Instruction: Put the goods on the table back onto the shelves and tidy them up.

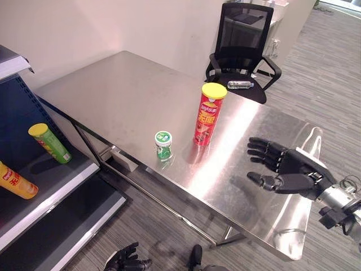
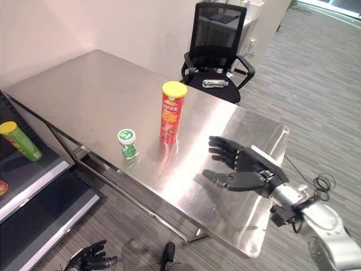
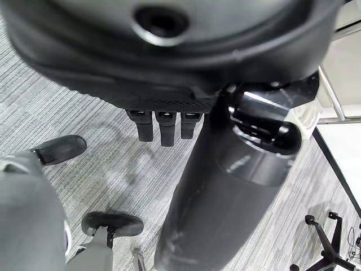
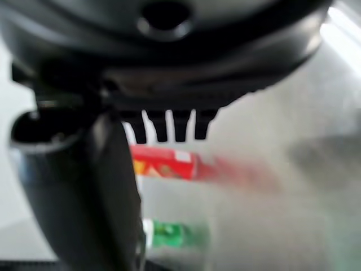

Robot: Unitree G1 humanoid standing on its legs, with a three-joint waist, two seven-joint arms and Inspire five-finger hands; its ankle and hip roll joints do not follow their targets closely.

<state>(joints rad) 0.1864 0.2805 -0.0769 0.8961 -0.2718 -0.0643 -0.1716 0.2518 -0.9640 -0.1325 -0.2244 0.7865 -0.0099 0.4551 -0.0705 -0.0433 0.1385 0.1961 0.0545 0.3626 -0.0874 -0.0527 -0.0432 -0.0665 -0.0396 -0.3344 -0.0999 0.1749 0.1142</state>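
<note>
Steel table (image 1: 130,90) in centre of scene; shelves (image 1: 53,180) at left. Red tube (image 1: 209,114) with yellow lid upright on table, towards near edge. Small green jar (image 1: 163,145) upright just left of and nearer than tube, apart from it. Right hand (image 1: 282,166) over table, right of tube and well apart; fingers straight and spread, thumb out, nothing held. Left hand (image 1: 127,261) low over floor, near side of table; fingers relaxed, nothing held. Green tube (image 1: 51,143) with yellow lid upright on middle shelf; orange tube (image 1: 17,182) upright nearer on same shelf. Black office chair (image 1: 242,51) beyond table, clear bottle (image 1: 240,84) lying on seat.
</note>
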